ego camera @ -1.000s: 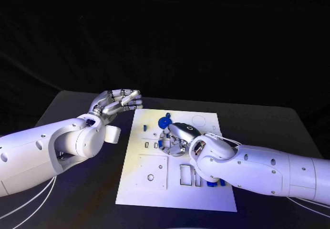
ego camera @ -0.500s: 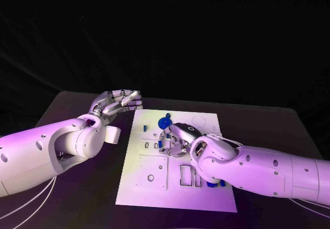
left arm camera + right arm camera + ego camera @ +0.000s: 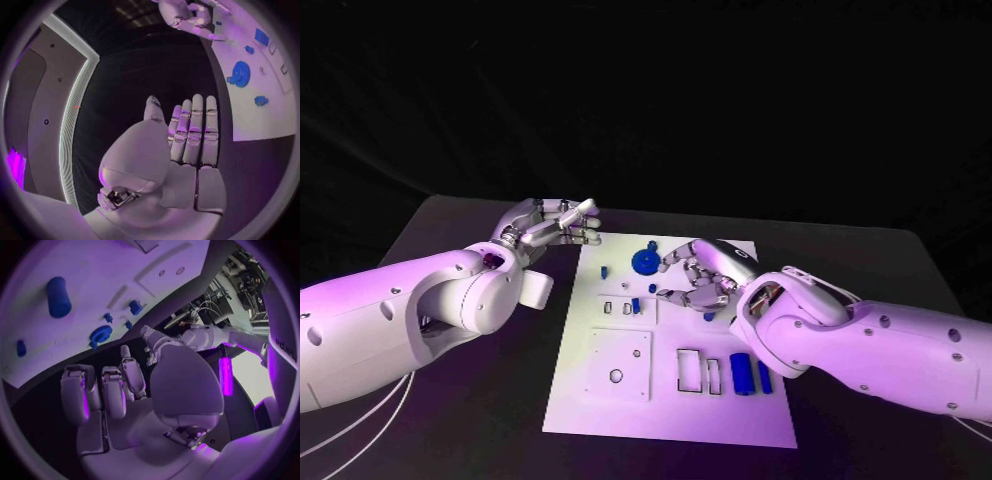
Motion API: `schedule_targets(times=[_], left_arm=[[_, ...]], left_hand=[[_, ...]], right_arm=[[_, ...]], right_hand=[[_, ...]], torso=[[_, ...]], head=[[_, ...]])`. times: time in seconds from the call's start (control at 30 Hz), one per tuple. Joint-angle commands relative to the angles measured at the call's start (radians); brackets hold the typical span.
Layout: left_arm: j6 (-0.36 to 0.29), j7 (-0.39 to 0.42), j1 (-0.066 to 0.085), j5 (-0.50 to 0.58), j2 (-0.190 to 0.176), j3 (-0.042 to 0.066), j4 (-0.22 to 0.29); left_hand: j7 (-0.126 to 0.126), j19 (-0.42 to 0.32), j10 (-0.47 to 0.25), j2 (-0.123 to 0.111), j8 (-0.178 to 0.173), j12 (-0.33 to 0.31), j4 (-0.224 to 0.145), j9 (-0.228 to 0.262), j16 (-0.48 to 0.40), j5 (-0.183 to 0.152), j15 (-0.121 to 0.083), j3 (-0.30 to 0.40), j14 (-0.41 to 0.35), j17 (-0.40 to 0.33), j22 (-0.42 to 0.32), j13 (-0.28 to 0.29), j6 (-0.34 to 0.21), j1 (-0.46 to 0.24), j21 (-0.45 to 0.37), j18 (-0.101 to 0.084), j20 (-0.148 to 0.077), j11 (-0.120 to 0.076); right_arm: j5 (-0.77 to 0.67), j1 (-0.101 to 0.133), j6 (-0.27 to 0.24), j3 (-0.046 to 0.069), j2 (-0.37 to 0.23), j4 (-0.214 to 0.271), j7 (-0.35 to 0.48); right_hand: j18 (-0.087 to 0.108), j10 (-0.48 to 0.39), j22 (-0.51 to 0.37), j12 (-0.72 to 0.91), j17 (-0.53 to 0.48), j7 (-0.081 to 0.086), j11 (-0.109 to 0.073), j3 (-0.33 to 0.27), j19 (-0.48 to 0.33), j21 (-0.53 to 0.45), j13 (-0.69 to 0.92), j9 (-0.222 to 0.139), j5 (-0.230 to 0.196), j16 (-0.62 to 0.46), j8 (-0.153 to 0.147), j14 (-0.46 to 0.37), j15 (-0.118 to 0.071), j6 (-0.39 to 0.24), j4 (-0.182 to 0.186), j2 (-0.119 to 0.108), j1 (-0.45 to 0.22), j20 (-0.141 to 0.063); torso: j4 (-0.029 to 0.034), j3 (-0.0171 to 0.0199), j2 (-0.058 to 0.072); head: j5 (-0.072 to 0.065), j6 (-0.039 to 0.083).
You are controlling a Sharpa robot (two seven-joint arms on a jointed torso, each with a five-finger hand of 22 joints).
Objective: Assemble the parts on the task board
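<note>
The white task board (image 3: 625, 400) lies in the middle of the table. On its far part sit a blue gear (image 3: 646, 260) and a small blue part (image 3: 604, 268). Two blue blocks (image 3: 740, 372) stand in slots near its right front. My right hand (image 3: 701, 277) hovers over the board's far right area, fingers loosely bent and holding nothing. The right wrist view shows this hand (image 3: 150, 395) above the gear (image 3: 100, 334) and a blue cylinder (image 3: 56, 296). My left hand (image 3: 554, 222) hangs beside the board's far left corner. Its fingers (image 3: 194, 130) are straight, together and empty.
Several rectangular cut-outs (image 3: 689, 368) and a square plate with a hole (image 3: 619, 364) fill the board's near half. A thin blue part (image 3: 636, 306) stands mid-board. Black table (image 3: 459, 240) surrounds the board, with free room to its left and right.
My right hand has lifted off the middle of the board and moved toward its far right, uncovering the blue blocks at the right front. The left hand has barely moved.
</note>
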Motion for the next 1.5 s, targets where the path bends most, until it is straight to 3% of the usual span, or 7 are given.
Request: schedule_targets(times=[0.03, 0.13, 0.23, 0.33, 0.73, 1.03, 1.5], left_arm=[[0.087, -0.222, 0.002, -0.234, 0.004, 0.001, -0.007], [0.13, -0.334, 0.009, -0.37, 0.012, 0.001, -0.016], [0.186, -0.438, 0.022, -0.485, 0.025, 0.001, -0.025], [0.249, -0.556, 0.039, -0.606, 0.047, 0.001, -0.038], [0.396, -0.799, 0.132, -0.784, 0.184, -0.06, -0.124], [0.468, -0.873, 0.151, -0.791, 0.272, -0.08, -0.175], [0.532, -0.904, 0.153, -0.773, 0.334, -0.102, -0.215]], left_hand=[[-0.024, 0.108, 0.085, 0.017, 0.013, 0.02, 0.017, 0.024, 0.091, -0.004, -0.043, -0.04, 0.118, 0.091, 0.036, 0.036, 0.026, -0.028, 0.073, 0.012, -0.047, -0.036], [-0.051, 0.192, 0.155, 0.012, 0.041, 0.066, 0.018, 0.067, 0.231, -0.009, -0.081, -0.048, 0.229, 0.225, 0.089, 0.09, 0.054, -0.083, 0.165, 0.012, -0.09, -0.072], [-0.079, 0.221, 0.188, 0.008, 0.084, 0.172, 0.017, 0.139, 0.787, -0.014, -0.11, -0.047, 0.344, 0.734, 0.184, 0.202, 0.043, -0.151, 0.303, 0.005, -0.122, -0.093], [-0.091, 0.237, 0.133, -0.013, 0.17, 0.354, 0.021, 0.271, 1.047, -0.063, -0.126, -0.043, 0.375, 0.984, 0.594, 0.412, 0.022, -0.237, 0.66, -0.034, -0.133, -0.11], [-0.099, 0.269, 0.085, -0.012, 0.224, 0.57, 0.022, 0.399, 1.19, -0.08, -0.133, -0.045, 0.415, 1.115, 0.899, 0.641, -0.007, -0.235, 0.877, -0.067, -0.138, -0.122], [-0.095, 0.348, 0.061, 0.015, 0.186, 0.613, 0.021, 0.401, 1.208, 0.055, -0.135, -0.048, 0.421, 1.131, 1.064, 0.694, -0.028, -0.209, 0.978, -0.092, -0.138, -0.12], [-0.094, 0.432, 0.055, 0.027, 0.176, 0.612, 0.021, 0.402, 1.231, 0.037, -0.135, -0.048, 0.43, 1.152, 1.194, 0.698, -0.023, -0.218, 1.056, -0.118, -0.138, -0.119]], right_arm=[[0.171, 0.03, -0.013, 0.002, -0.052, 0.042, 0.117], [0.218, 0.06, 0.017, 0.003, -0.099, 0.063, 0.116], [0.249, 0.082, 0.037, 0.004, -0.135, 0.07, 0.111], [0.278, 0.096, 0.049, 0.004, -0.166, 0.066, 0.104], [0.312, 0.107, 0.068, 0.003, -0.202, 0.026, 0.074], [0.314, 0.108, 0.077, 0.002, -0.202, 0.017, 0.064], [0.314, 0.108, 0.079, 0.002, -0.2, 0.008, 0.056]], right_hand=[[0.01, 0.001, 0.217, 0.006, 0.261, -0.005, -0.007, 0.001, 0.05, -0.004, 0.027, 0.012, 0.015, 0.005, 0.019, 0.105, -0.001, 0.025, 0.01, -0.001, 0.0, 0.002], [0.01, 0.001, 0.217, 0.006, 0.258, -0.012, -0.013, -0.011, 0.049, -0.007, 0.025, 0.032, 0.036, 0.004, 0.036, 0.105, -0.007, 0.04, 0.024, -0.009, -0.01, -0.004], [0.01, 0.003, 0.218, 0.007, 0.26, -0.015, -0.016, -0.016, 0.051, -0.005, 0.026, 0.041, 0.04, 0.004, 0.043, 0.105, -0.009, 0.046, 0.027, -0.009, -0.01, -0.005], [0.009, 0.003, 0.22, 0.008, 0.261, -0.015, -0.016, -0.018, 0.053, -0.001, 0.026, 0.044, 0.041, 0.005, 0.045, 0.105, -0.01, 0.046, 0.029, -0.009, -0.011, -0.006], [0.01, 0.0, 0.218, 0.003, 0.256, -0.015, -0.017, -0.024, 0.051, -0.006, 0.022, 0.055, 0.052, 0.003, 0.046, 0.104, -0.011, 0.036, 0.037, -0.009, -0.012, -0.008], [0.01, -0.001, 0.216, 0.001, 0.255, -0.014, -0.016, -0.026, 0.049, -0.009, 0.02, 0.061, 0.063, 0.002, 0.044, 0.104, -0.011, 0.025, 0.042, -0.008, -0.009, -0.008], [0.011, -0.002, 0.216, 0.0, 0.254, -0.014, -0.016, -0.028, 0.048, -0.011, 0.019, 0.064, 0.068, 0.002, 0.045, 0.103, -0.01, 0.023, 0.045, -0.008, -0.01, -0.008]], torso=[[-0.0025, 0.0059, -0.013], [-0.0036, 0.0102, -0.023], [-0.0048, 0.0144, -0.033], [-0.0051, 0.0173, -0.041], [0.0065, 0.0265, -0.06], [0.006, 0.0275, -0.06], [0.0016, 0.0263, -0.054]], head=[[0.001, -0.004], [0.005, -0.006], [0.011, -0.009], [0.015, -0.014], [0.019, -0.029], [0.029, -0.035], [0.029, -0.039]])
